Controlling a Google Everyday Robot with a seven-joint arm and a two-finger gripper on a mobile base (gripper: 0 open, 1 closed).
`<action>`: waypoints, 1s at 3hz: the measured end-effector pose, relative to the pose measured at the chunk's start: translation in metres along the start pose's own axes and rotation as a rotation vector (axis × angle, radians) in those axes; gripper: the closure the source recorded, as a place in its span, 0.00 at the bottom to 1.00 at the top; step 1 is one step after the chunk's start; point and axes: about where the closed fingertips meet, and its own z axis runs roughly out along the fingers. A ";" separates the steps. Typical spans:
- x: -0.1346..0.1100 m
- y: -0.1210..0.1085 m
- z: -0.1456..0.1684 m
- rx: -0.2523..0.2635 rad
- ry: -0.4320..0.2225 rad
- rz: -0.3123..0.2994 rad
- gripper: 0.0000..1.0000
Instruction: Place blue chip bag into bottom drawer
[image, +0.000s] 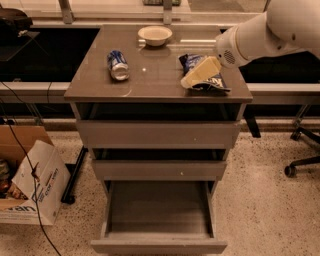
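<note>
The blue chip bag (216, 82) lies crinkled on the right side of the cabinet top (150, 82), near its front edge. My gripper (190, 81), cream-coloured on a white arm (260, 35), reaches in from the right and hangs over the bag's middle, covering much of it. I cannot tell whether it touches the bag. The bottom drawer (159, 245) is pulled out, and its shallow tray shows nothing inside. The two drawers above it are pushed in.
A blue-and-white soda can (118, 65) lies on its side at the top's left. A white bowl (155, 35) stands at the back. A cardboard box (30, 185) and cables sit on the floor at left. An office chair base (302, 150) is at right.
</note>
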 end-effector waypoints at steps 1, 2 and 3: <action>0.019 -0.028 0.042 -0.013 0.008 0.090 0.00; 0.032 -0.043 0.061 -0.017 0.022 0.142 0.00; 0.050 -0.047 0.079 -0.044 0.055 0.195 0.19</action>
